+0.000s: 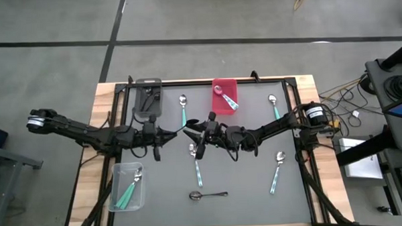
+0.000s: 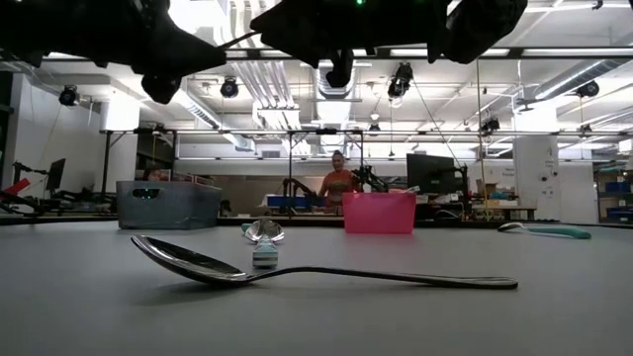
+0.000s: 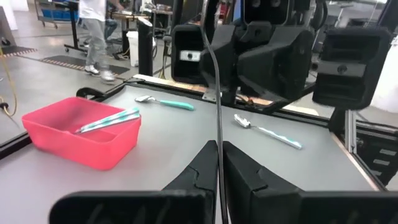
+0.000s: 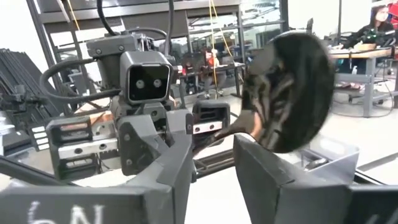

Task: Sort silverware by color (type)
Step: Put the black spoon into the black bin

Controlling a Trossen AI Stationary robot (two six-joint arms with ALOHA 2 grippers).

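**High view.**
- We log a red rectangular plastic bin (image 1: 218, 85) at the far edge of the grey table (image 1: 250, 185). It holds one teal-handled spoon (image 1: 229, 101).
- A grey bin (image 1: 147, 98) stands left of the red bin. A clear bin (image 1: 122, 171) with teal-handled spoons sits well apart from it, at the near left corner.
- Loose teal-handled spoons lie on either side of the red bin (image 1: 183, 108) (image 1: 273, 105), and two more lie nearer the front (image 1: 196, 163) (image 1: 277, 171).
- A shiny all-metal spoon (image 1: 208, 194) lies farthest from the red bin.
- The left gripper (image 1: 159, 138) and right gripper (image 1: 200, 134) meet in front of the red bin. A thin dark metal spoon (image 1: 178, 131) bridges them, above the table.

**Low view.**
- The all-metal spoon (image 2: 297, 272) fills the foreground, with the red bin (image 2: 379, 213) beyond it.
- A person (image 2: 339, 178) is in the room behind.

**Left wrist view.**
- The left fingers (image 3: 193, 177) are pressed together on the dark spoon's handle (image 3: 217, 124). The handle rises towards the right arm.
- The red bin (image 3: 81, 146) lies off to one side.

**Right wrist view.**
- The right fingers (image 4: 174, 168) stand apart with a clear gap.
- The dark spoon's bowl (image 4: 289, 93) sits just past them and its neck runs into that gap (we cannot tell whether it touches either finger).
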